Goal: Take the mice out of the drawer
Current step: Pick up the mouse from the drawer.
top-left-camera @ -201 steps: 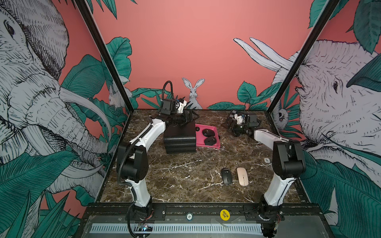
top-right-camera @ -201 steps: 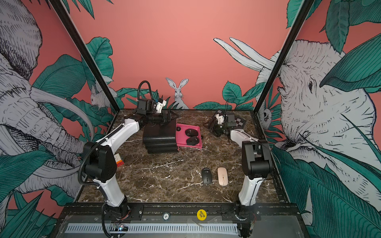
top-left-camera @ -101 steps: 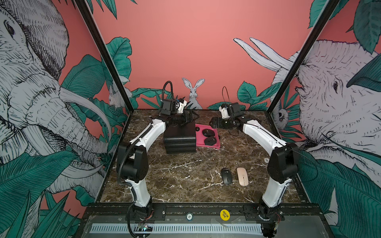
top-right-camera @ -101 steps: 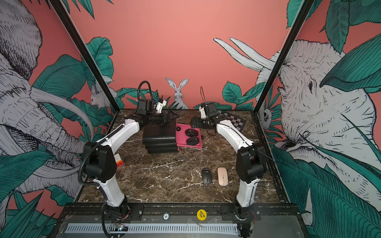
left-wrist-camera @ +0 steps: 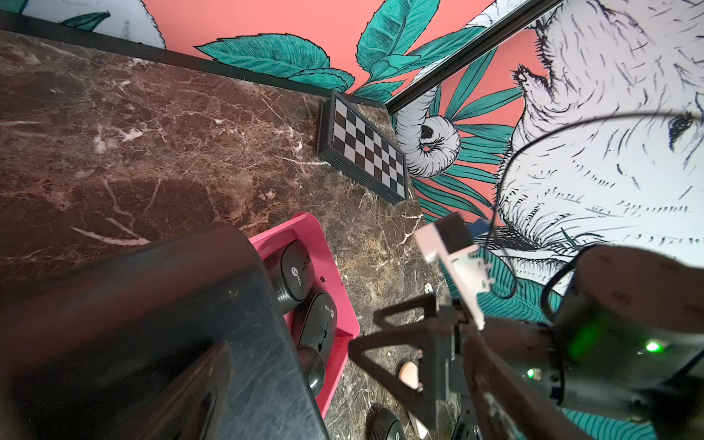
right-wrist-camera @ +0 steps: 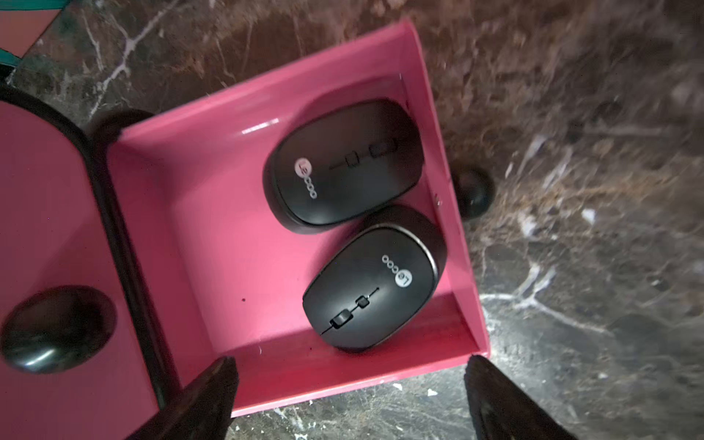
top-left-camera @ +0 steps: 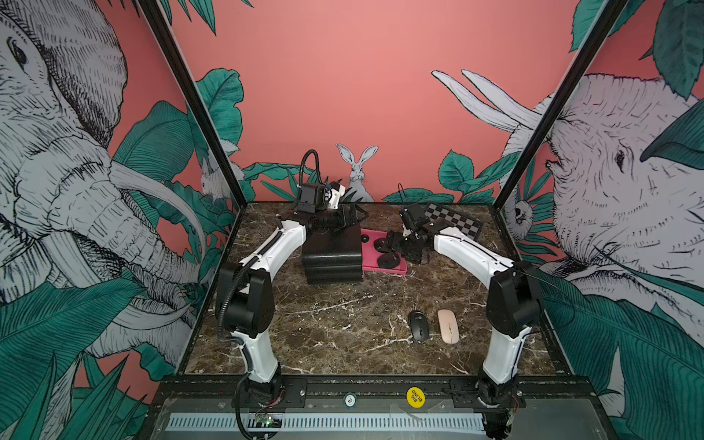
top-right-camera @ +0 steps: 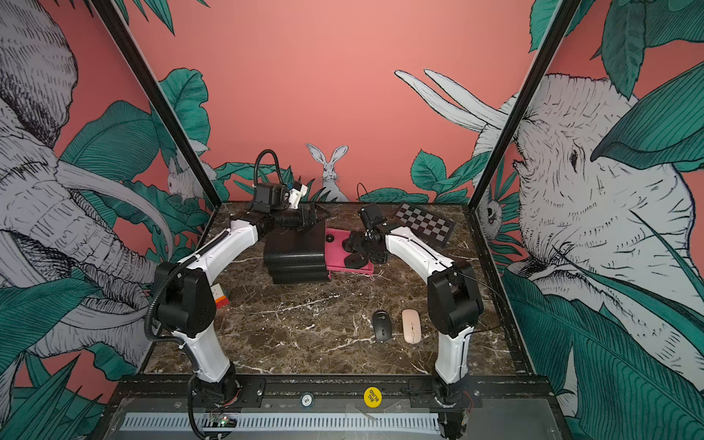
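Holding two black mice (right-wrist-camera: 343,165), the pink drawer (right-wrist-camera: 213,236) lies below the spread, empty right gripper (right-wrist-camera: 350,365). Both top views add two tabletop mice (top-left-camera: 418,325).

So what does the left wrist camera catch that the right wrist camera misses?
Only the left wrist view shows the chessboard, the pale mouse out on the table, and the right arm. Only the right wrist view shows the black knob on the open drawer's outer face. Both show the pink drawer holding two black mice.
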Action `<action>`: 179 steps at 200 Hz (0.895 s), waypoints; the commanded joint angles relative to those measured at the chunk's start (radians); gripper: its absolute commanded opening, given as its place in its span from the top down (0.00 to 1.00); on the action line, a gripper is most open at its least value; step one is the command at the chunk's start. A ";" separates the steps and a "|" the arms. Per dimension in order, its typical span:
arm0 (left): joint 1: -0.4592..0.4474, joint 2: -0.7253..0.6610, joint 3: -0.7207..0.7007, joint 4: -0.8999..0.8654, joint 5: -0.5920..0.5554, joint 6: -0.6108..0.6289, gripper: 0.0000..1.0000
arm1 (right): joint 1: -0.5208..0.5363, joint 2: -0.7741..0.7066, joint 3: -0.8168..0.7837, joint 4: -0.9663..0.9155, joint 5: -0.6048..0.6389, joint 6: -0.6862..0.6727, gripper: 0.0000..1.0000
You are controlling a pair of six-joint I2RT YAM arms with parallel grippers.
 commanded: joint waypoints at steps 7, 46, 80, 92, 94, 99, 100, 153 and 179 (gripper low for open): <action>-0.001 0.038 -0.033 -0.085 -0.013 -0.002 0.04 | 0.011 -0.008 -0.054 0.086 -0.003 0.211 0.13; -0.001 0.047 -0.027 -0.100 -0.002 0.023 0.04 | 0.027 0.019 -0.034 0.076 0.062 0.266 0.16; -0.001 0.053 -0.020 -0.112 0.009 0.037 0.04 | 0.039 0.068 0.002 0.063 0.059 0.300 0.18; -0.001 0.056 -0.018 -0.112 0.016 0.037 0.04 | 0.044 0.076 0.011 0.046 0.073 0.311 0.18; -0.001 0.056 -0.018 -0.113 0.017 0.036 0.04 | 0.045 0.077 0.013 0.044 0.076 0.313 0.18; -0.001 0.058 -0.017 -0.110 0.022 0.036 0.04 | 0.046 0.079 0.016 0.039 0.083 0.318 0.19; -0.001 0.058 -0.016 -0.110 0.022 0.036 0.04 | 0.046 0.080 0.018 0.038 0.085 0.319 0.19; -0.001 0.074 -0.007 -0.108 0.046 0.039 0.04 | 0.049 0.128 0.057 0.021 0.124 0.318 0.23; -0.001 0.076 -0.007 -0.114 0.045 0.043 0.04 | 0.049 0.148 0.067 0.006 0.133 0.323 0.24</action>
